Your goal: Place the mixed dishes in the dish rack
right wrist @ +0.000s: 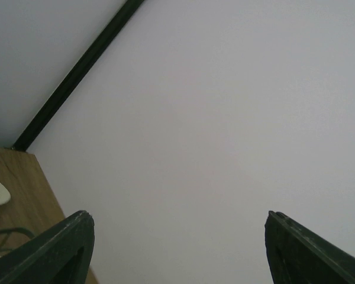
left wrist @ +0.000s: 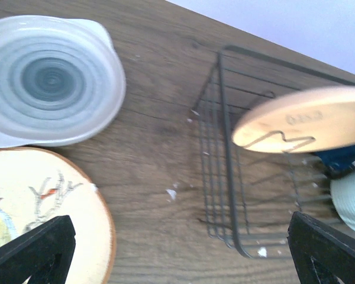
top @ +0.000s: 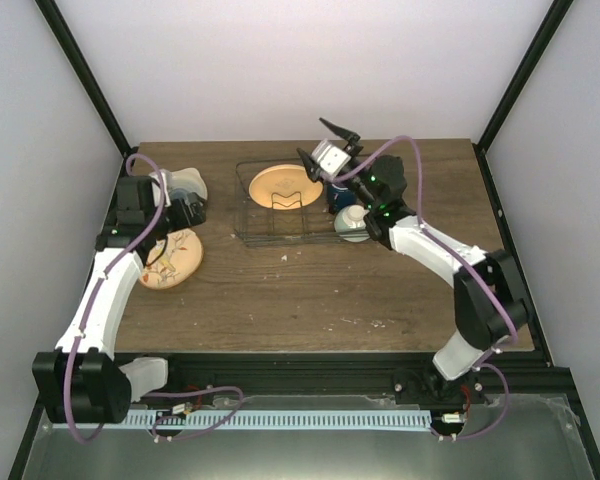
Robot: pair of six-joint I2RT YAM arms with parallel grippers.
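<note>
The wood-grain table (top: 310,290) is carrying the glossy bird plate (top: 170,260) and ringed cream plate (top: 187,183), left end effector (left wrist: 180,223) hovering open above. Behind, the wire dish rack (left wrist: 224,148) is holding a tan plate (top: 280,185), blue mug (left wrist: 340,158) and mint bowl (top: 352,222); right end effector (right wrist: 177,218) is gaping empty toward white walls (top: 280,60)

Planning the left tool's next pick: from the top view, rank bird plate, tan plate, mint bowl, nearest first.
1. Bird plate, right beside the left tool.
2. Tan plate, in the dish rack's left half.
3. Mint bowl, rack's right end.
</note>
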